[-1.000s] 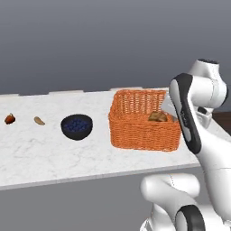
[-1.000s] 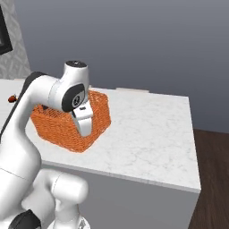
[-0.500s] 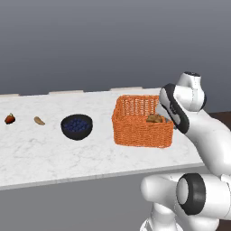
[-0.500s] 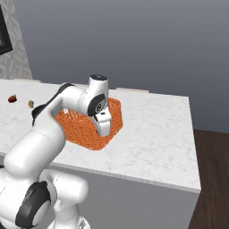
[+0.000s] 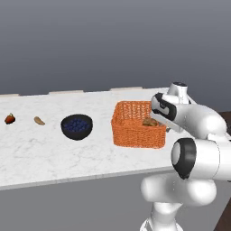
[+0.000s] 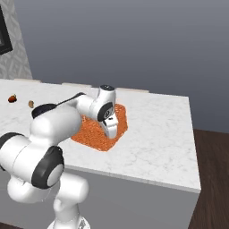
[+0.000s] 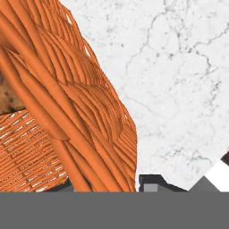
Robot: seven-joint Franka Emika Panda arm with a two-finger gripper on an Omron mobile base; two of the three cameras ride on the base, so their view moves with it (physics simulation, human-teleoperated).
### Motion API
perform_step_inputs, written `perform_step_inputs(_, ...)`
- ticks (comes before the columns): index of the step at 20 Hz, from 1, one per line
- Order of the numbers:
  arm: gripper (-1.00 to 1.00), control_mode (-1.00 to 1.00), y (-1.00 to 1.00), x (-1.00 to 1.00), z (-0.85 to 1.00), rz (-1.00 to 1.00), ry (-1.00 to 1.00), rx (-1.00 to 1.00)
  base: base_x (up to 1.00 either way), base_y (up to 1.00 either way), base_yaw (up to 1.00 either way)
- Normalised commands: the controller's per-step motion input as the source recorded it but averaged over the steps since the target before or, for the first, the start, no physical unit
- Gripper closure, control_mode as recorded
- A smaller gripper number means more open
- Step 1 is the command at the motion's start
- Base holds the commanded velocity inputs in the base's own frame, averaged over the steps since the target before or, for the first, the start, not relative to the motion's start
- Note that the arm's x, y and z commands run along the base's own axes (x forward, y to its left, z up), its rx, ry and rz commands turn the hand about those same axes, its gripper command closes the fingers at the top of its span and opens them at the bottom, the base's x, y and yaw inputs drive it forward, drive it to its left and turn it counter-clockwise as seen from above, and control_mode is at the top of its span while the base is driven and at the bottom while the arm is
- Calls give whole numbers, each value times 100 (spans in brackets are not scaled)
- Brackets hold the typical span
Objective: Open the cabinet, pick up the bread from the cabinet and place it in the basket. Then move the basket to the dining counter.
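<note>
Left base view puts the basket a little right of centre on the dining counter, with the bread lying inside it against the right-hand wall. To its left stand a dark bowl of blue berries, then a thin tan curved piece and a small red fruit near the left edge.

The gripper reaches down at the basket's right wall, and in the hand view the orange weave fills the left half with the rim running between the two finger tips at the bottom edge. The jaws are drawn in close and appear clamped on that wall of the basket; the contact itself is hidden behind the wicker.

The basket looks already on the counter, so the step in hand is likely setting it down and letting go. It would go best if the base sits flat on the marble before the jaws part, so the bread does not roll. The release should be straight, then a lift clear of the rim, since a sideways pull could drag the light wicker. The spot is well apart from the bowl, so nothing crowds it.

In the right base view the arm folds forward from the lower left, elbow raised, forearm stretched over the counter and the wrist bent down onto the basket at centre frame.
</note>
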Motion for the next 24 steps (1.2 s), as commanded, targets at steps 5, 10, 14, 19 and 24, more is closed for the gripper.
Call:
perform_step_inputs(5,100,-100,-13,45,-61,0,-2,0,0,0,0)
perform_step_inputs(10,-100,-100,0,13,-34,0,-1,0,0,0,0)
perform_step_inputs(14,-100,-100,26,5,8,0,10,-4,0,0,0)
perform_step_inputs(19,-100,-100,29,3,37,2,3,-20,0,0,0)
perform_step_inputs(24,-100,-100,19,-28,56,7,0,-24,0,0,0)
